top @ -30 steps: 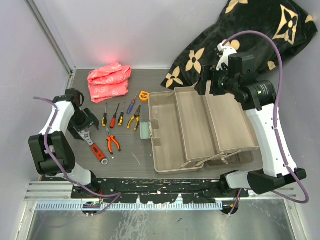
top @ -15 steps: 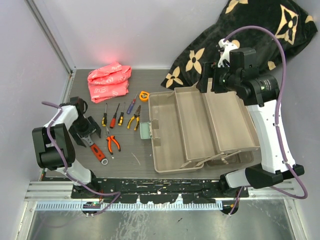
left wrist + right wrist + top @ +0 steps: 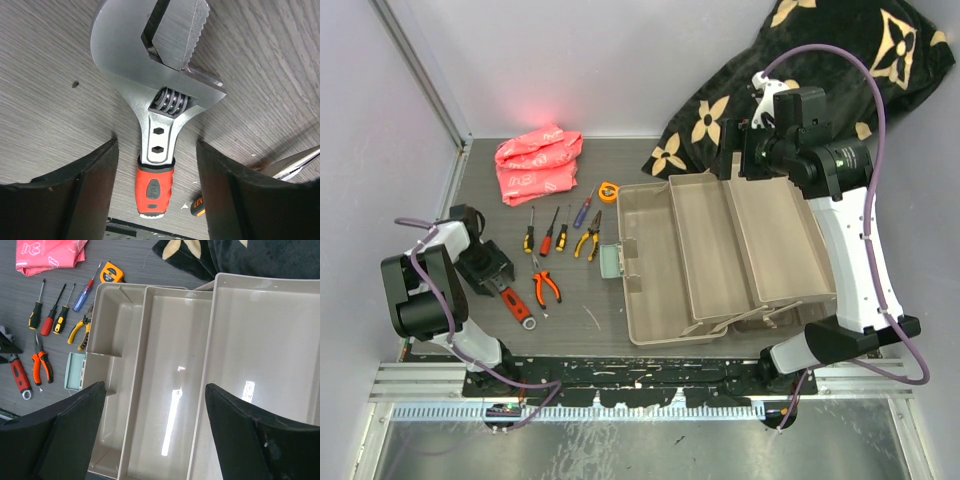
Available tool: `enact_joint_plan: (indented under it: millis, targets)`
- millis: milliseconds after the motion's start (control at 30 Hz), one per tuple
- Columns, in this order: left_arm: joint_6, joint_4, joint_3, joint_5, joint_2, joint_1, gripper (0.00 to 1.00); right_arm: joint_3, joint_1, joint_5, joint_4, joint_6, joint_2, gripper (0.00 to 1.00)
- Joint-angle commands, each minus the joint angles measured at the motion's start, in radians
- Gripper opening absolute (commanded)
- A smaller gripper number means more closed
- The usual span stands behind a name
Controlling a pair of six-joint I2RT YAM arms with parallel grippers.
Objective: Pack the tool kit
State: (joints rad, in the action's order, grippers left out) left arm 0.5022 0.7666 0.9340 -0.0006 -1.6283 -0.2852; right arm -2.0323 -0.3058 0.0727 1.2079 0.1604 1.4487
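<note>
The red-handled wrench lies on the table at the left, its steel head under my left gripper. In the left wrist view the wrench lies between my open fingers, and the left gripper straddles its neck with both tips down at the table. The beige toolbox stands open with its trays fanned out. My right gripper hovers open and empty over its far edge; in the right wrist view the right gripper is above the empty trays.
Orange pliers, yellow pliers, several screwdrivers and an orange tape measure lie between the wrench and the box. A pink bag lies at the back left. A black flowered blanket lies behind the box.
My left gripper has slid toward the near edge along the wrench and sunk to the table, still open. My right gripper has shifted slightly toward the back above the box.
</note>
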Motion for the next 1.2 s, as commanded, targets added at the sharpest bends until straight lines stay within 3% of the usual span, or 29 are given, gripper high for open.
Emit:
enact_joint_plan:
  millis: [0, 167, 367, 600, 700, 900, 1000, 1167]
  targets:
    - [-0.005, -0.116, -0.035, 0.042, -0.038, -0.006, 0.59, -0.07, -0.004, 0.001, 0.013, -0.012, 0.018, 0.86]
    - [-0.025, -0.073, -0.057, 0.041, -0.018, -0.006, 0.42, -0.053, -0.004, -0.007, 0.004, -0.018, 0.018, 0.87]
    - [-0.042, -0.073, -0.072, 0.047, -0.003, -0.006, 0.02, -0.015, -0.004, 0.002, -0.022, -0.02, 0.009, 0.88]
    - [-0.101, -0.034, -0.005, 0.082, 0.017, -0.006, 0.0, -0.005, -0.004, 0.0, -0.024, -0.029, -0.001, 0.89]
    - [-0.139, -0.016, 0.055, 0.133, 0.055, -0.002, 0.0, 0.01, -0.004, -0.006, -0.036, -0.028, -0.016, 0.99]
    - [-0.202, 0.08, 0.21, 0.179, 0.121, 0.046, 0.0, 0.044, -0.004, -0.022, -0.063, -0.03, -0.039, 1.0]
    - [-0.204, 0.132, 0.325, 0.194, 0.132, 0.091, 0.0, 0.042, -0.005, -0.023, -0.074, -0.031, -0.037, 1.0]
    - [-0.15, 0.212, 0.593, 0.219, 0.09, 0.278, 0.0, 0.021, -0.001, 0.002, -0.086, -0.031, -0.019, 1.0]
